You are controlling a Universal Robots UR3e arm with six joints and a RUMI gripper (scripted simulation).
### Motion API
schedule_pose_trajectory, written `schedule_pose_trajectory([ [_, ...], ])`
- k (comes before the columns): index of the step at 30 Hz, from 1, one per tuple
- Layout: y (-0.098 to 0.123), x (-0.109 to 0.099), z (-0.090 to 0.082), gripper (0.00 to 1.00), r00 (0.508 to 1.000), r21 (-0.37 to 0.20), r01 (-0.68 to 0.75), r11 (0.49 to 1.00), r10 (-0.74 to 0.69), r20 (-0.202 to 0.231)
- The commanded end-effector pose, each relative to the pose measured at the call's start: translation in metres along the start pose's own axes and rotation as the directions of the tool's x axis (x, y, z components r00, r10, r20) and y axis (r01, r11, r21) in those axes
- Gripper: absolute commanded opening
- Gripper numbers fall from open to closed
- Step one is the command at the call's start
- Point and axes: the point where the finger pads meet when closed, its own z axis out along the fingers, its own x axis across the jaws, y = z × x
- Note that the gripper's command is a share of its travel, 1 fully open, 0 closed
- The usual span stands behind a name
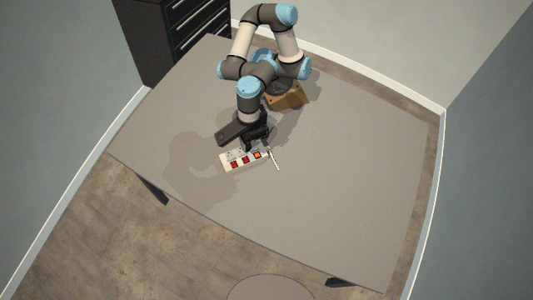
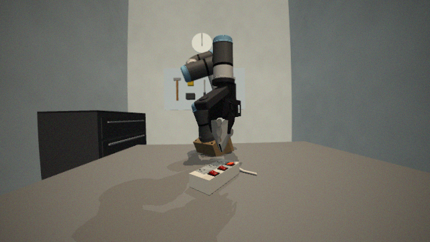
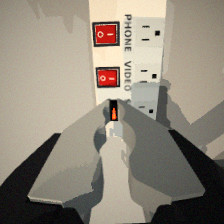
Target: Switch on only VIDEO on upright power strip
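A white power strip (image 1: pixel 241 160) lies right way up on the grey table, and it also shows in the exterior view (image 2: pixel 215 175). In the wrist view the strip (image 3: pixel 127 60) has three red rocker switches. The PHONE switch (image 3: pixel 106 34) and the VIDEO switch (image 3: pixel 107 78) look dark red and unlit. The third switch (image 3: pixel 114 110) glows orange and is partly hidden by my fingertips. My gripper (image 3: pixel 113 101) is shut and empty. Its tips (image 2: pixel 222 148) sit just above that glowing switch (image 1: pixel 257 155), a little above the strip.
A short white cord stub (image 1: pixel 274 160) sticks out of the strip's right end. The arm's wooden base block (image 1: pixel 287 97) stands behind the strip. A black drawer cabinet (image 1: pixel 175 29) stands off the table's far left corner.
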Motion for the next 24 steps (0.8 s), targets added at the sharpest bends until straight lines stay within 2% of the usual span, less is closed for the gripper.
schedule_pose_trajectory([
  [1, -0.001, 0.0, 0.003, 0.0, 1.0, 0.002, 0.0, 1.0, 0.0, 0.002],
  [24, -0.002, 0.001, 0.031, 0.0, 1.0, 0.002, 0.0, 1.0, 0.0, 0.002],
])
